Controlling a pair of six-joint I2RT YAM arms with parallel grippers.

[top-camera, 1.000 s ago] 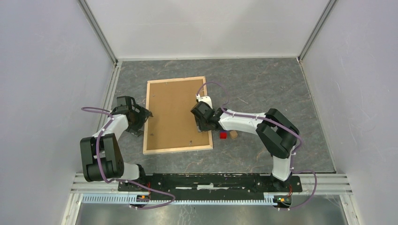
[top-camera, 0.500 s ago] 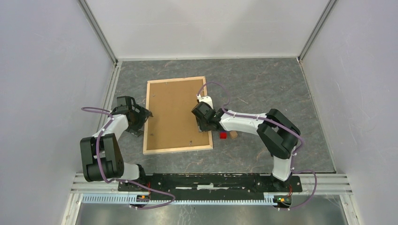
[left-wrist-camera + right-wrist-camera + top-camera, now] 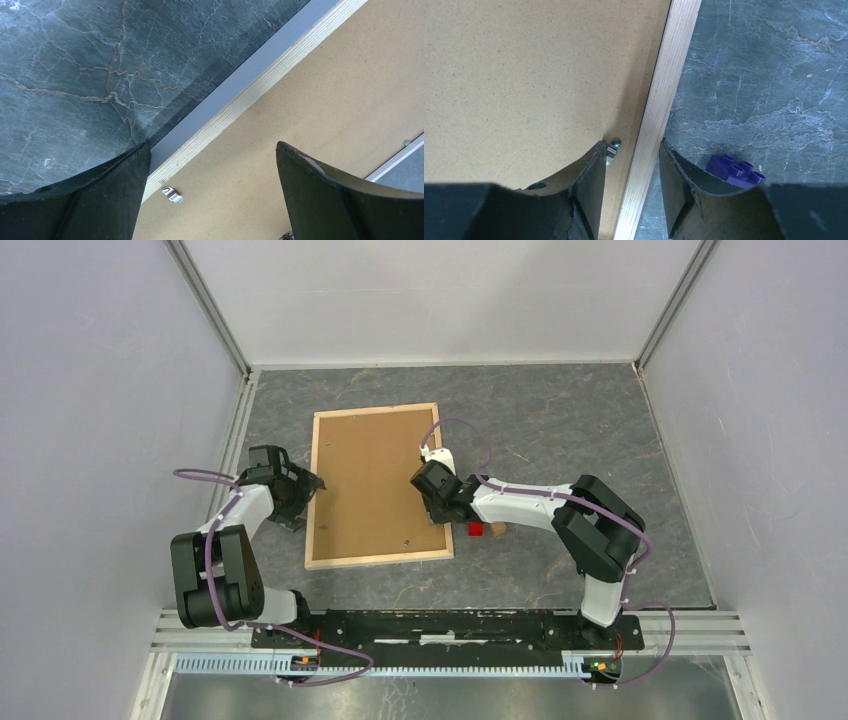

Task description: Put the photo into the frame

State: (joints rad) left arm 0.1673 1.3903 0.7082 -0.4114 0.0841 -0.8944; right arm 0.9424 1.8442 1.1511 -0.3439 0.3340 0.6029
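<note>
Fingers (image 3: 586, 195) of right gripper (image 3: 630, 200): part-open, astride right rail of frame (image 3: 666, 85), not clamped; left gripper (image 3: 210, 200): spread wide above left rail. Frame lies face down between the arms, backing board (image 3: 365, 480) seated in it; photo I cannot see. I would set the 2 pads flat on wood, clear of the clip (image 3: 613, 149), then squeeze

My right fingers (image 3: 584, 200) are matt black plastic, a little scuffed along the edges; my left fingers (image 3: 90, 200) look the same. The frame (image 3: 663, 90) is pale bare wood, matt, with its grain showing. The backing board (image 3: 534, 75) is brown, matt, finely speckled fibreboard. The small clip (image 3: 613, 149) is shiny metal. The desk (image 3: 764, 75) is dark, veined and stone-like, and smooth. The purple brick (image 3: 735, 171) is glossy plastic.
</note>
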